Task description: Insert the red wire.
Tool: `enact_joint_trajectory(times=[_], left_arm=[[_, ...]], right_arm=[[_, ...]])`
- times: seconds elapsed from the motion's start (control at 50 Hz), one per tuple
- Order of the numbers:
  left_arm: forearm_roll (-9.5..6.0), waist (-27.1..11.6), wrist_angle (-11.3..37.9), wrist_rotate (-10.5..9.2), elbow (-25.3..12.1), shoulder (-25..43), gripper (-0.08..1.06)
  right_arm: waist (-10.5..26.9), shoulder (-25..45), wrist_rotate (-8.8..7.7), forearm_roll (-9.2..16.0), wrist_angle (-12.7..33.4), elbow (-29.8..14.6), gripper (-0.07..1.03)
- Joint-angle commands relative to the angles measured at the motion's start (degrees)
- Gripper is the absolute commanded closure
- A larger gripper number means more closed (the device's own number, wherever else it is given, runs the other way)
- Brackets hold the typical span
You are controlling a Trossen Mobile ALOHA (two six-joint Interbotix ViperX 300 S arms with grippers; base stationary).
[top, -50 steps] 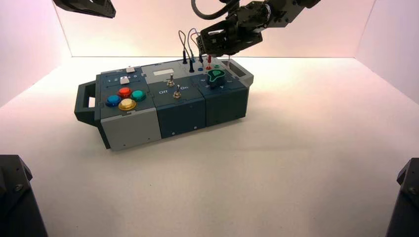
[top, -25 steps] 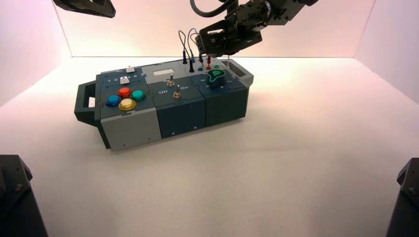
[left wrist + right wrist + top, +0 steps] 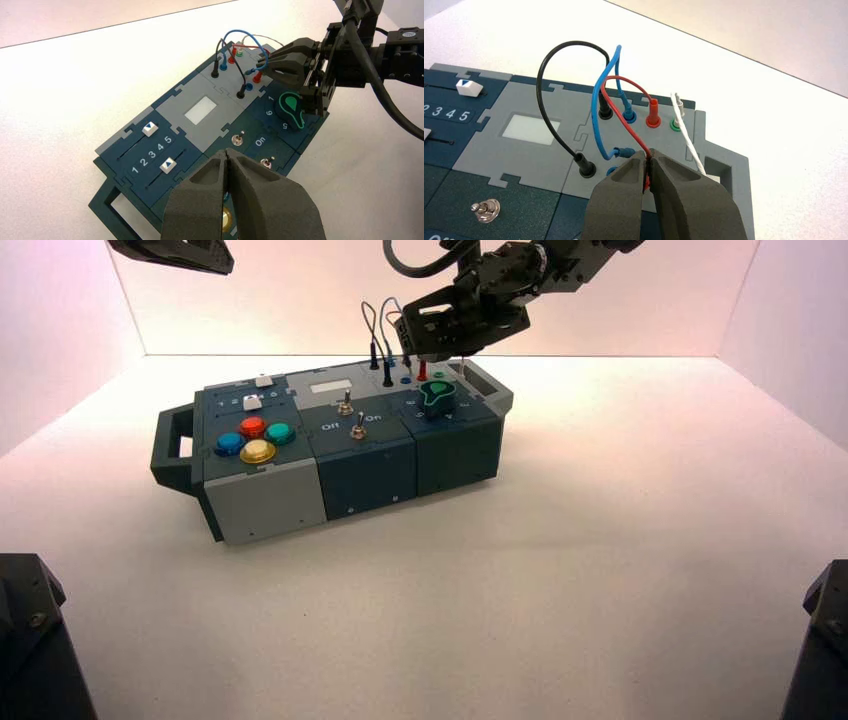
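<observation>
The right gripper (image 3: pixel 649 154) is pinching the red wire (image 3: pixel 628 126) in closed jaws above the box's (image 3: pixel 270 510) grey wire panel, probably to press its plug (image 3: pixel 257 77) down into the near red socket. The left gripper (image 3: pixel 226 151), jaws together and empty, is waiting over the buttons. The left wrist view is showing that plug's body; the right gripper's jaws are mostly hiding it in the right wrist view.

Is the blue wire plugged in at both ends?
No, one end only: its far plug stands in a socket; its near plug tilts sideways, outside the blue socket.
</observation>
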Motion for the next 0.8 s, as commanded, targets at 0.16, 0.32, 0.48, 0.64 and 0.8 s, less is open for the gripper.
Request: enact_joint_trajectory(times=[0.16,0.32,0.48,0.64,0.8], left_arm=[[0.09,0.18,-0.53,0.35,-0.62,-0.35,1.01],[0.09,0.26,-0.53,0.35,-0.62,-0.35,1.01],[0.18,0.53,-0.62,0.35,-0.70,-0.44,1.01],[0.09,0.62,-0.70,0.35,-0.70,-0.35,1.01],[0.09,0.62,-0.70,0.35,-0.62,-0.35,1.01]], right_arm=[[0.26,-0.53,0.18,0.18,1.58,-1.14,0.99],[0.26,-0.53,0.26,0.18,1.76,-0.97,0.99],[0.26,-0.26,0.35,0.18,1.85,-0.88,0.99],[0.26,-0.44,0.35,0.18,1.85,-0.97,0.99],[0.26,-0.70,0.79,0.26,1.49,-1.23,0.80]])
